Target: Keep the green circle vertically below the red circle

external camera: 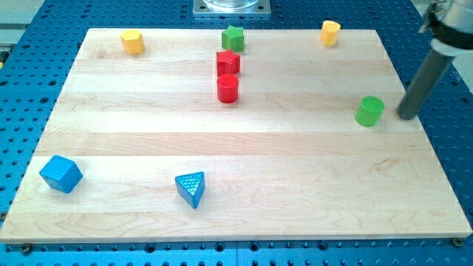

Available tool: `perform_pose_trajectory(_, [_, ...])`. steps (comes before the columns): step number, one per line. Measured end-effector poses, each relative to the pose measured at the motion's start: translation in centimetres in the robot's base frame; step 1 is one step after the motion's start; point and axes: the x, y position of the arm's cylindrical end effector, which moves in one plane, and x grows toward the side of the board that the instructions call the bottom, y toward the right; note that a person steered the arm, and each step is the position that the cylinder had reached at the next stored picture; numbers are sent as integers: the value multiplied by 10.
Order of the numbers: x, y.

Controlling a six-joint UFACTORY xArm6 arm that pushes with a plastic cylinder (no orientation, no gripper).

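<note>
The green circle (369,111) stands at the view's right, in the upper half of the wooden board (244,199). The red circle (228,88) stands near the top centre, far to the left of the green circle and a little higher. My tip (407,115) is just to the right of the green circle, with a small gap between them. The dark rod rises from the tip toward the view's top right corner.
A red block (228,63) touches the top of the red circle, and a green star (233,38) stands above that. A yellow block (132,42) is at top left, a yellow cylinder (329,33) at top right. A blue cube (60,174) and a blue triangle (191,188) are at the bottom left.
</note>
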Motion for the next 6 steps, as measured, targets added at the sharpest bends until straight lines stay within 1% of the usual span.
perform_pose_trajectory(2, [0, -205])
perform_pose_trajectory(3, [5, -142])
perform_pose_trajectory(4, [17, -134])
perform_pose_trajectory(5, [30, -160])
perform_pose_trajectory(6, [30, -160])
